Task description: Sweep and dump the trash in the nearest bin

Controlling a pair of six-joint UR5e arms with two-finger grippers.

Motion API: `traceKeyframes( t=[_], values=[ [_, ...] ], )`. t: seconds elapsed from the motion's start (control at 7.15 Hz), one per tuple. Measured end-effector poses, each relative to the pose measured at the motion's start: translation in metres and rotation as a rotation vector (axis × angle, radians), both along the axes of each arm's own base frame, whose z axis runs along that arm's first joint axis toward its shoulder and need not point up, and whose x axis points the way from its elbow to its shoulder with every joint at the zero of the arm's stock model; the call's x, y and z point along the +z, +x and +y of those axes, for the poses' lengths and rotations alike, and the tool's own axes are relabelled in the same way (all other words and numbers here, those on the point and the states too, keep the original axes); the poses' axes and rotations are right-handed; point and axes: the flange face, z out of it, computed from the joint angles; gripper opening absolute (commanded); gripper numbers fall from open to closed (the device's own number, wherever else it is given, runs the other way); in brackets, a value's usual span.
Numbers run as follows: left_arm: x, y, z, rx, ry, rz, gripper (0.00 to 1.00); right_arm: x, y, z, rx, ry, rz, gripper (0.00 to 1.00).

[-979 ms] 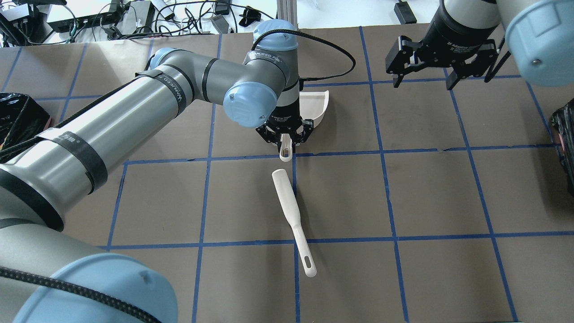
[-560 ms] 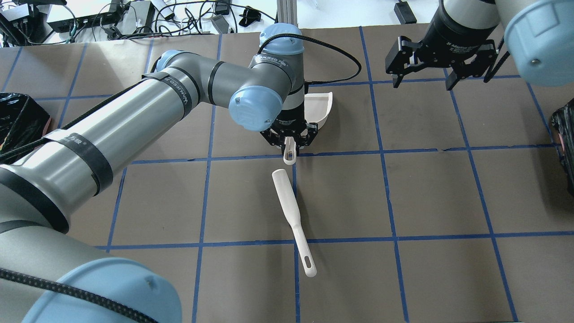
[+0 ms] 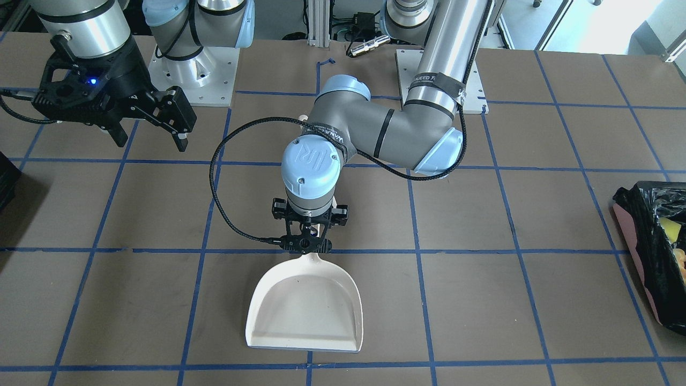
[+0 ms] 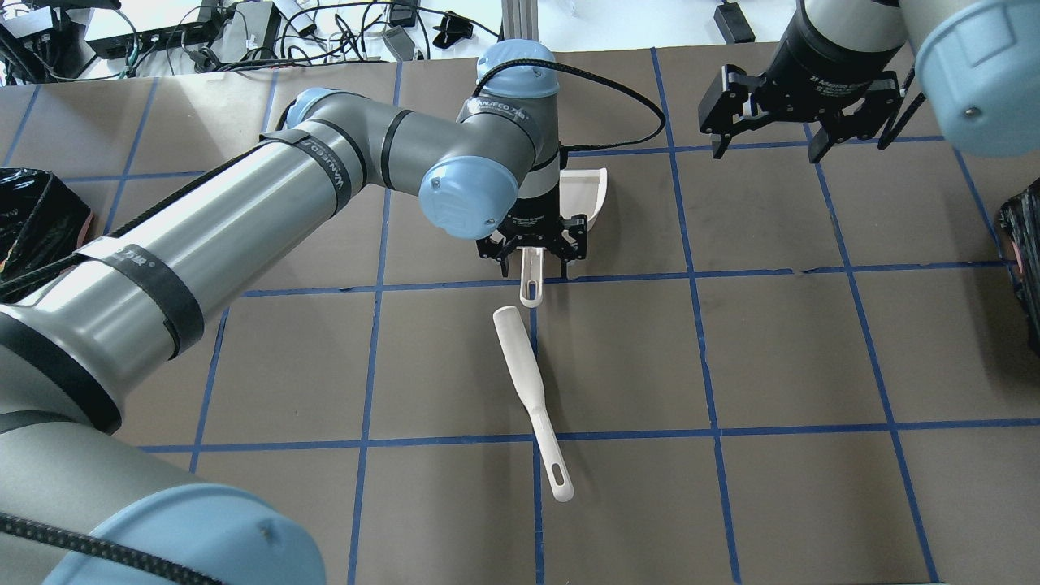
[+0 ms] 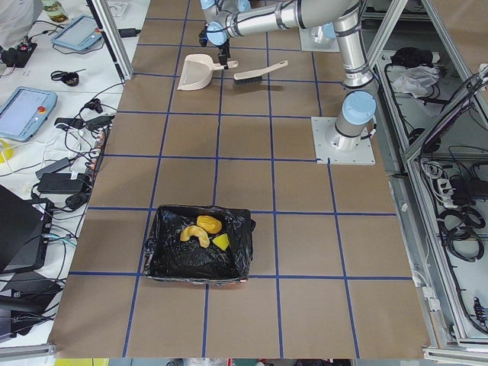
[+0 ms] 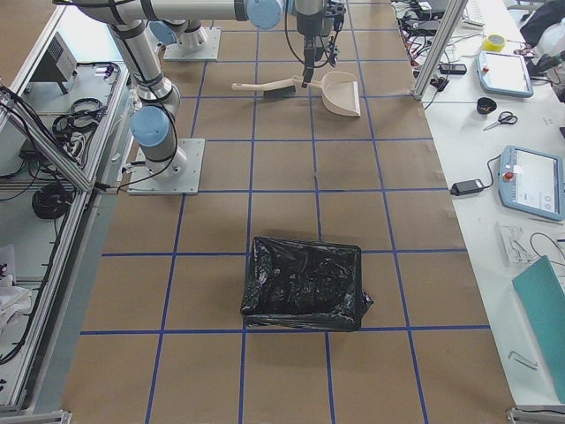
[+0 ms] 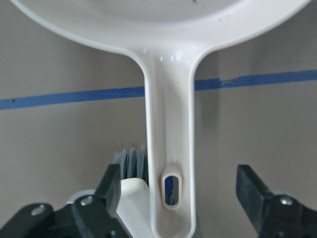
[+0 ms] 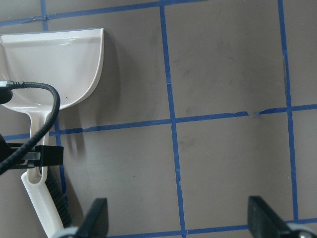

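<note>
The trash (image 5: 203, 229), a yellow sponge, an orange fruit piece and a pale peel, lies inside the black-bagged bin (image 5: 198, 271), which also shows in the front view (image 3: 646, 257) and at the overhead view's left edge (image 4: 32, 211). The white dustpan (image 3: 305, 305) (image 4: 583, 195) lies flat and empty on the table. My left gripper (image 4: 532, 252) (image 7: 178, 183) is open, its fingers wide on either side of the dustpan handle (image 7: 168, 124) and apart from it. My right gripper (image 4: 764, 150) (image 3: 150, 136) is open and empty, hovering to the right.
The white brush (image 4: 522, 361) (image 6: 265, 86) lies on the table just in front of the dustpan handle, its bristles (image 7: 131, 158) under the left gripper. A second black-bagged bin (image 6: 305, 283) (image 4: 1025, 260) stands at the table's right end. Blue tape lines grid the brown mat.
My left gripper has shifted a little to the right with the dustpan and opened, letting go of the handle. The right arm and the brush have not moved.
</note>
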Motion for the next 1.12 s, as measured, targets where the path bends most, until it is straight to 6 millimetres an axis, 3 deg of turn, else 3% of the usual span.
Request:
traceKeyframes(
  t=[0.14,0.28,0.56,0.7,0.98,1.12],
  values=[
    [0.024,0.001,0.0,0.006,-0.034,0.018,1.0,-0.001,0.0,-0.001,0.0,0.002,0.0,1.0],
    [0.048,0.014,-0.006,0.025,-0.07,0.033,1.0,-0.002,0.0,-0.001,0.0,0.004,0.001,1.0],
    [0.096,0.092,-0.037,0.101,-0.143,0.05,1.0,-0.002,0.0,-0.001,0.0,0.005,0.0,1.0],
    [0.13,0.13,-0.043,0.096,-0.191,0.062,1.0,-0.003,0.0,-0.002,0.0,0.006,0.0,1.0],
    [0.209,0.197,-0.031,0.098,-0.245,0.074,1.0,-0.003,0.0,-0.002,0.0,0.006,0.0,1.0],
    [0.241,0.241,-0.022,0.109,-0.254,0.057,1.0,-0.003,0.0,-0.001,0.0,0.006,0.0,1.0]
  ],
)
